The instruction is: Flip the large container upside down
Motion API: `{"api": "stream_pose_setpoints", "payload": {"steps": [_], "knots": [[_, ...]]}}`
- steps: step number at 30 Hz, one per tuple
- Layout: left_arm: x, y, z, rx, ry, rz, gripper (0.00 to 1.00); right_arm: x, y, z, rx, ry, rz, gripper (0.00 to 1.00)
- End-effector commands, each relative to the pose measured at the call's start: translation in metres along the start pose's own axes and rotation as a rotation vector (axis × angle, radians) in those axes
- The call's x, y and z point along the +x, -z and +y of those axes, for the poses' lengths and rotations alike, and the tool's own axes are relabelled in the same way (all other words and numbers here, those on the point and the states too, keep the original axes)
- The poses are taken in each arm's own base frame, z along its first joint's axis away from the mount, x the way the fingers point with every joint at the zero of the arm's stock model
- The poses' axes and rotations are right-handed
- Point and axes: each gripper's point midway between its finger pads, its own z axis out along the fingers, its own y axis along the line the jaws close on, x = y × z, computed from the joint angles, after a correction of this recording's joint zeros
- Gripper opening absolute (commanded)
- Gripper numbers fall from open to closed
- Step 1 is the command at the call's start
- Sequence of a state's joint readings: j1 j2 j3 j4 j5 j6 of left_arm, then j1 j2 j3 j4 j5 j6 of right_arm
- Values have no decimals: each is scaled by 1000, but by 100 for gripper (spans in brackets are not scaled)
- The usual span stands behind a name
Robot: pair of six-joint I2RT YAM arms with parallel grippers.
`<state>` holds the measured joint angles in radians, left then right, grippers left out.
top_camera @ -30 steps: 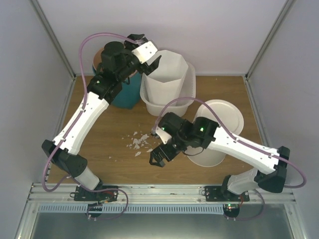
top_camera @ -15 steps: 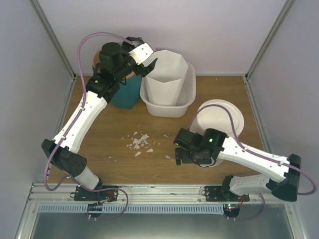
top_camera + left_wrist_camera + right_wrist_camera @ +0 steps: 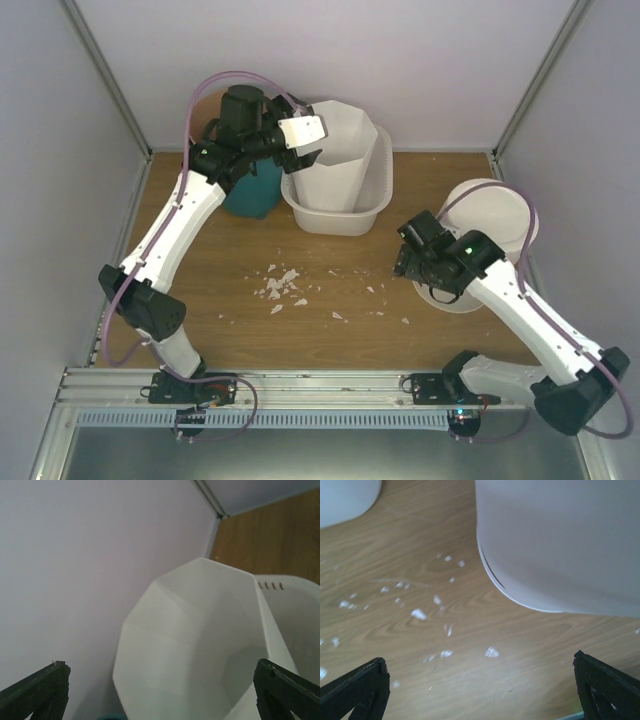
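Note:
The large container [image 3: 372, 196] is a wide white tub with slotted sides, standing upright at the back middle of the table. A tall octagonal white bin [image 3: 335, 150] stands inside it. My left gripper [image 3: 301, 141] is open and empty, just left of the octagonal bin's rim. In the left wrist view the gripper [image 3: 160, 682] faces the octagonal bin [image 3: 200, 640], with the tub's slotted rim [image 3: 287, 605] behind it. My right gripper [image 3: 404, 258] is open and empty, well above the table beside the round bin. In the right wrist view the gripper [image 3: 479, 680] is above wood strewn with white scraps, and a corner of the tub [image 3: 345, 495] shows.
A tall round white bin [image 3: 487, 222] stands at the right, close to my right wrist; it also shows in the right wrist view [image 3: 560, 540]. A teal container [image 3: 255, 190] stands left of the tub. White scraps [image 3: 282, 285] lie scattered mid-table. Walls enclose three sides.
My right arm has drawn back from mid-table to the right, and the round bin has shifted right with it. My left gripper has moved down, closer to the octagonal bin's rim.

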<state>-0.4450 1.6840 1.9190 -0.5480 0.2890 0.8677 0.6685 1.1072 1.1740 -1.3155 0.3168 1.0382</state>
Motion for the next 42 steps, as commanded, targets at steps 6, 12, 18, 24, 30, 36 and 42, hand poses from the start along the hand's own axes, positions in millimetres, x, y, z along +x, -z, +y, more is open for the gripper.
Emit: {"api": "stream_pose_setpoints", "payload": {"steps": [6, 12, 18, 24, 30, 36, 42], "knots": [[4, -5, -44, 205, -163, 79, 99, -90, -49, -11, -12, 176, -97, 100], [8, -13, -56, 255, -146, 79, 99, -100, -29, 11, -85, 173, -68, 100], [19, -21, -91, 390, -125, 98, 99, -73, 1, -40, 70, 14, -49, 100], [33, -38, -102, 412, -126, 146, 99, -47, -6, -65, 102, -69, 15, 100], [39, -49, -99, 395, -156, 157, 99, -54, -14, -107, 272, -126, -24, 100], [54, -59, -111, 435, -147, 193, 99, -97, -17, -128, 340, -54, -138, 100], [66, -70, -119, 467, -123, 230, 97, -147, -36, -100, 230, 120, -222, 100]]}}
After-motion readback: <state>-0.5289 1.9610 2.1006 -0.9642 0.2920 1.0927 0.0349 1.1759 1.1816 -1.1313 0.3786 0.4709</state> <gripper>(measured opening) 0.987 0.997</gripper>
